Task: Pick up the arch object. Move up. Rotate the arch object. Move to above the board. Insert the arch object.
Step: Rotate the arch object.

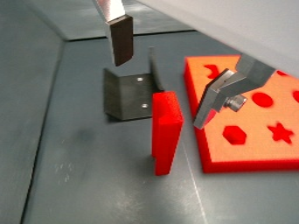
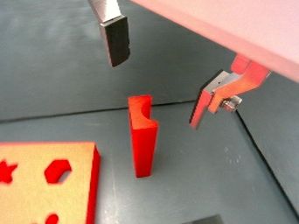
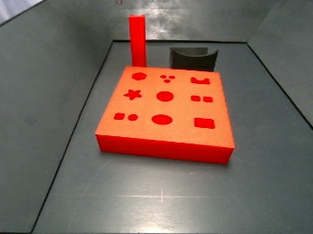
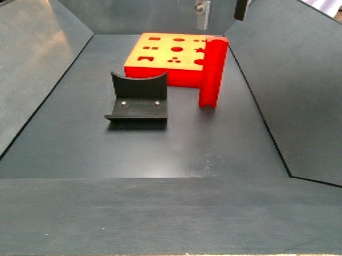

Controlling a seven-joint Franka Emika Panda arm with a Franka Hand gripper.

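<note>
The arch object [image 4: 213,72] stands upright on the table [image 4: 174,140], just beside the board [image 4: 158,52] at the end nearest the fixture [image 4: 138,98], free of any grip; standing tall like this it offers its flat sides for a pinch from above, likely why the gripper [image 2: 160,74] hangs over it. The fingers [image 2: 114,42] are spread wide with nothing between them, straddling the bar from higher up, so the pick looks not yet made. A wrist view shows a curved notch in the arch object's top [image 2: 140,103], unseen in one side view. A side view lays out the board's holes, star [image 3: 132,93], circles, squares, with the arch [image 3: 137,41] behind the far edge and no gripper in frame. The other side view catches only the finger tips [image 4: 202,14] at the frame top.
</note>
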